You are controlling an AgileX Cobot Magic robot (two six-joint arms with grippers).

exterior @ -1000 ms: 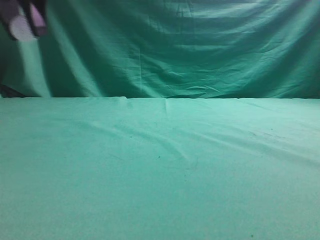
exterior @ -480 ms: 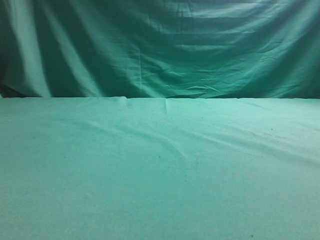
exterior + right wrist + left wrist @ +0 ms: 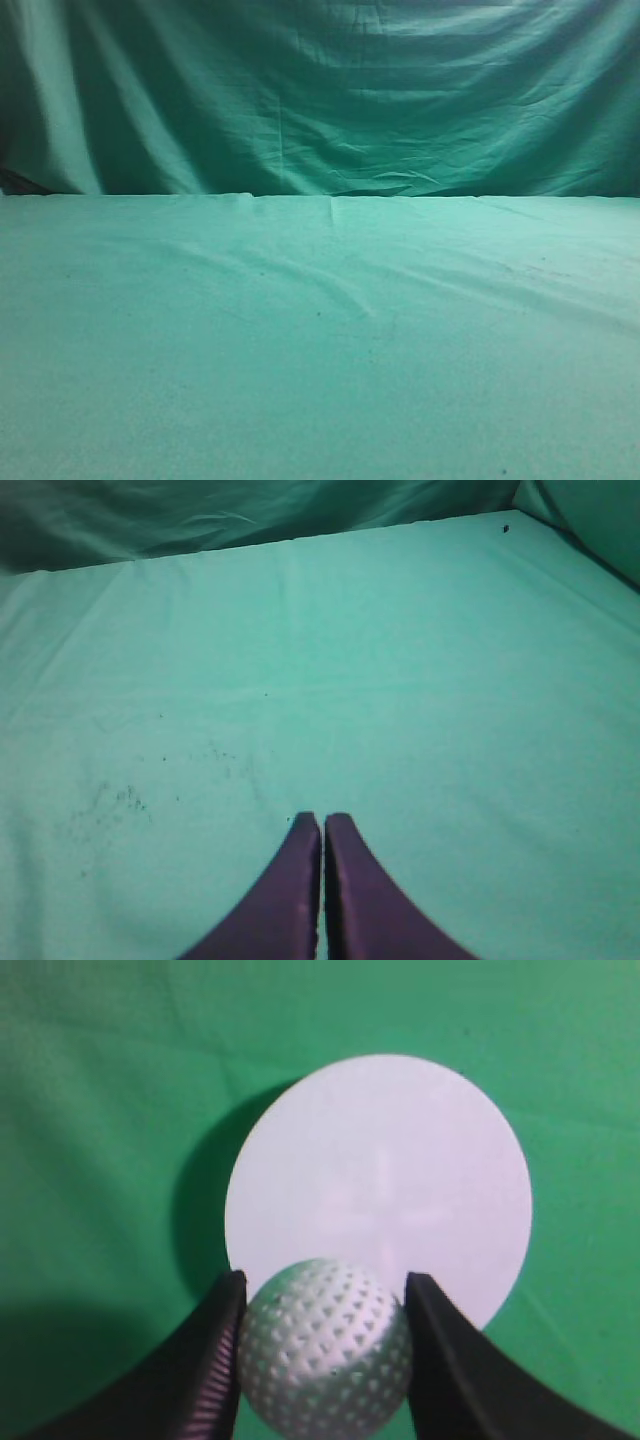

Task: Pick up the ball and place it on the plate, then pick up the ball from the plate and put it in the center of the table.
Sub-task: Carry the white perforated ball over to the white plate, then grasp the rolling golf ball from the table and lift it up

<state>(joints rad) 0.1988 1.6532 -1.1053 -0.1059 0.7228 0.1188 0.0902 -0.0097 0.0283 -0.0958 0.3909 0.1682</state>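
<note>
— Two grippers to check. What is your left gripper [image 3: 322,1360] doing?

— Your left gripper is clamped on the ball [image 3: 325,1347], one dark finger [image 3: 205,1370] pressed to each side of it. You are looking straight down past it onto the plate [image 3: 400,1170].

— Which way does the ball point?

— You cannot give it a heading: it is round and dimpled all over, silver-grey, with no long axis to speak of. The plate is a plain white disc, equally without direction.

— Where is the ball relative to the plate?

— In your left wrist view it overlaps the plate's near edge, partly over the white and partly over the green cloth [image 3: 90,1110]. Whether it is touching the plate you cannot tell from that angle. The plate throws a dark shadow to its left on the cloth.

— And your right gripper [image 3: 322,880]?

— Its fingers are pressed together with only a thin slit between them, holding nothing, above the green-covered bench [image 3: 400,680]. Your exterior view shows only the bench and a green backdrop [image 3: 320,100].
</note>
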